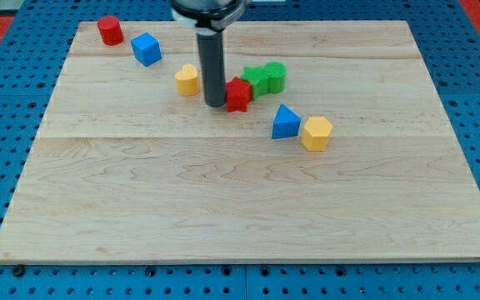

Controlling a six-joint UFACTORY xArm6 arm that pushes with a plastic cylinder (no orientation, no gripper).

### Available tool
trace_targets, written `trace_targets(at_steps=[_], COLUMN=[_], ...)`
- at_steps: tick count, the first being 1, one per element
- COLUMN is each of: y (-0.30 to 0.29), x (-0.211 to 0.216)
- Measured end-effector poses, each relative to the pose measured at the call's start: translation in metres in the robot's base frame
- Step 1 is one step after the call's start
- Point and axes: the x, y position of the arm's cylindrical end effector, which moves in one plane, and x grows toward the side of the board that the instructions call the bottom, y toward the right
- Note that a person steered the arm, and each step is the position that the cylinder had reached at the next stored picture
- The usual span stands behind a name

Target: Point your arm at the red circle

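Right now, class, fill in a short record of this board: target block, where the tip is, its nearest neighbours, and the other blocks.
target: red circle, near the view's top left corner of the board
tip: my tip, far from target, toward the view's right and bottom
beside tip: red block on its right, apparently touching; yellow block on its left
others: blue cube; green blocks; blue triangle; yellow hexagon

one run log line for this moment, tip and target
my tip: between yellow block and red block, beside the red one | target red circle: top left, far from tip | status: not yet pointed
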Motion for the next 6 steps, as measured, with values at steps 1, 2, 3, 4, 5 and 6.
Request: trace_targets(at_steps=[1,2,3,4,5,6], y=[0.035,-0.016,-0.035,-0.036,-0.08,-0.104], x=[-0.021,-0.056,-0.087,-0.137,-0.175,-0.178])
